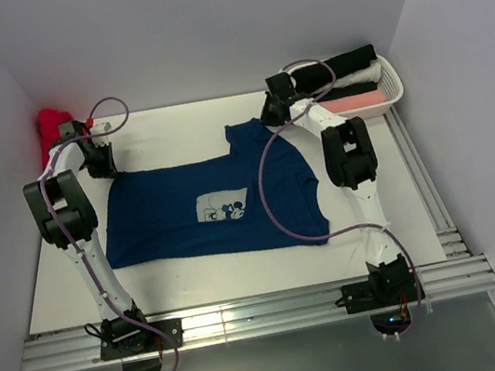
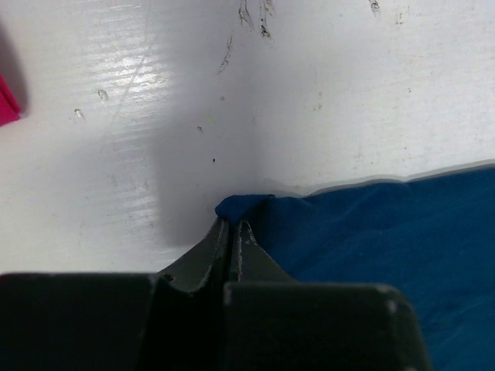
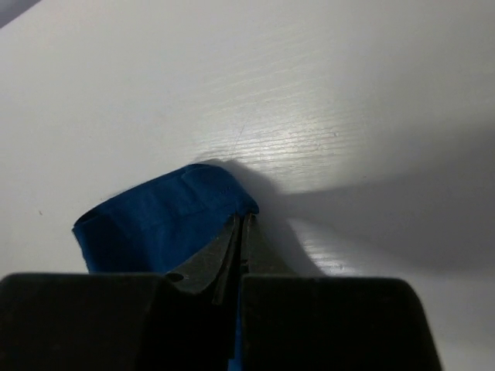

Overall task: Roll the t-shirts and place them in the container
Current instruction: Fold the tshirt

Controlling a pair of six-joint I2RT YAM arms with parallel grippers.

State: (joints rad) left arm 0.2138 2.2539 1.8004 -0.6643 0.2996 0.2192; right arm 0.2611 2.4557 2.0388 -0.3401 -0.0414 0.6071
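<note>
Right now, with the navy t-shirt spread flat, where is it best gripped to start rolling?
By its far edge, from above: the far hem corner, where the left claw is shut, and the far sleeve tip, where the right claw is shut. The navy t-shirt lies flat and sideways, so those two thin ends probably lift one long edge evenly.

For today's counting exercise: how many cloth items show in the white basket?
4: a black roll farthest back, a white roll beside it, a second black roll, a pink roll along the near wall of the basket. Others may lie hidden beneath.
</note>
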